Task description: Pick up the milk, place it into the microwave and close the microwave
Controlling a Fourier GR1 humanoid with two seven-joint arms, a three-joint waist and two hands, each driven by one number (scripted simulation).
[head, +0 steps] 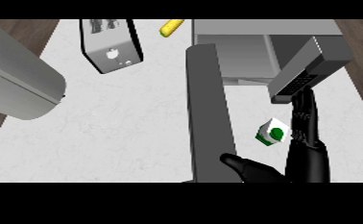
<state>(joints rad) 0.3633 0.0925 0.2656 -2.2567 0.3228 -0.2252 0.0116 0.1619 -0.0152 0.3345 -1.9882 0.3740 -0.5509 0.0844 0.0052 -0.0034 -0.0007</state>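
The milk, a small white carton with a green round mark, stands on the white counter just right of the open microwave door. The microwave sits at the back right with its grey cavity showing. My right hand is beside the carton on its right, open, with straight fingers running along that side. Its thumb spreads out below the carton, near the door's lower end. The carton sits in the gap between thumb and fingers, and I cannot tell whether they touch it. The grey control panel is at the microwave's right side.
A pale box-shaped appliance with a dark edge lies at the back left. Beside it at the back edge is a yellow item. A big rounded grey body fills the left edge. The long door divides the counter.
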